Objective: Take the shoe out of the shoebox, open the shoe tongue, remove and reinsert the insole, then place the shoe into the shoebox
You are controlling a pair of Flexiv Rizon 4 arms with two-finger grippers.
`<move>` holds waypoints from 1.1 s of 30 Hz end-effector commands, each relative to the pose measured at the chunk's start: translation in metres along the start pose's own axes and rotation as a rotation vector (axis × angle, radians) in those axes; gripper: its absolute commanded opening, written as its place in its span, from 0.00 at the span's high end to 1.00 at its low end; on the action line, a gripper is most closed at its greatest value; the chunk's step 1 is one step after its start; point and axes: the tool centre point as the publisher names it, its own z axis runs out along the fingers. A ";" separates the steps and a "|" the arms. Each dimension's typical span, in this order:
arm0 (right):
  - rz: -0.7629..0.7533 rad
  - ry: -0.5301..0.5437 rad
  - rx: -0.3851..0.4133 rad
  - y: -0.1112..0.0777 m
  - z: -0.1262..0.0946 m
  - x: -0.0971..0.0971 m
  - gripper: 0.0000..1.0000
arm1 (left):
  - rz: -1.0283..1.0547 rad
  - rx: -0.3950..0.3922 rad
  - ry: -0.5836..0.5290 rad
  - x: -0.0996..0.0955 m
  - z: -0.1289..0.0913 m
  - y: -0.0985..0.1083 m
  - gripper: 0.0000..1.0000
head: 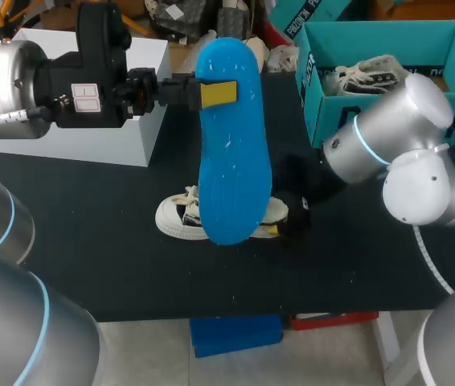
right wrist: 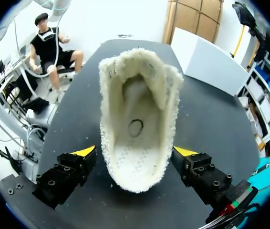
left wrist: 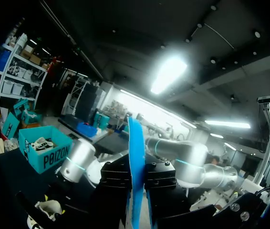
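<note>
Insole lifted clear, shoe on the table

The left gripper (left wrist: 136,193) is clenched on the blue insole (head: 231,145), held over the white shoe (right wrist: 137,138) mid-table; the right gripper (right wrist: 136,152) straddles the shoe's near end, fingers released. The shoebox (head: 324,112) stands far right.

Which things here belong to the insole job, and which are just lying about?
Job: blue insole, left gripper holding it, white fleece-lined shoe, right gripper, teal shoebox.
Lying about: white box, second shoe inside the shoebox.
</note>
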 end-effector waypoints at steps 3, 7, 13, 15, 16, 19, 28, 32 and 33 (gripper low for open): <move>-0.011 0.000 -0.165 -0.005 0.008 0.000 0.00 | -0.001 -0.003 -0.003 0.001 0.000 0.000 1.00; -0.008 -0.007 -0.196 -0.004 0.011 -0.001 0.00 | -0.001 -0.003 -0.003 0.001 0.000 0.000 1.00; -0.003 -0.020 -0.260 -0.006 0.014 -0.001 0.00 | -0.001 -0.003 -0.003 0.001 0.000 0.000 1.00; -0.001 -0.020 -0.271 -0.007 0.016 -0.001 0.00 | -0.001 -0.003 -0.003 0.001 0.000 0.000 1.00; -0.001 -0.015 -0.275 -0.007 0.017 -0.001 0.00 | -0.001 -0.003 -0.003 0.001 0.000 0.000 1.00; 0.002 -0.011 -0.291 -0.007 0.019 -0.001 0.00 | -0.001 -0.003 -0.003 0.001 0.000 0.000 1.00; 0.015 -0.010 -0.308 -0.011 0.022 0.001 0.00 | -0.001 -0.003 -0.003 0.001 0.000 0.000 1.00; 0.018 -0.013 -0.308 -0.013 0.022 0.002 0.00 | -0.001 -0.003 -0.003 0.001 0.000 0.000 1.00; 0.019 -0.013 -0.307 -0.013 0.022 0.001 0.00 | -0.001 -0.003 -0.003 0.001 0.000 0.000 1.00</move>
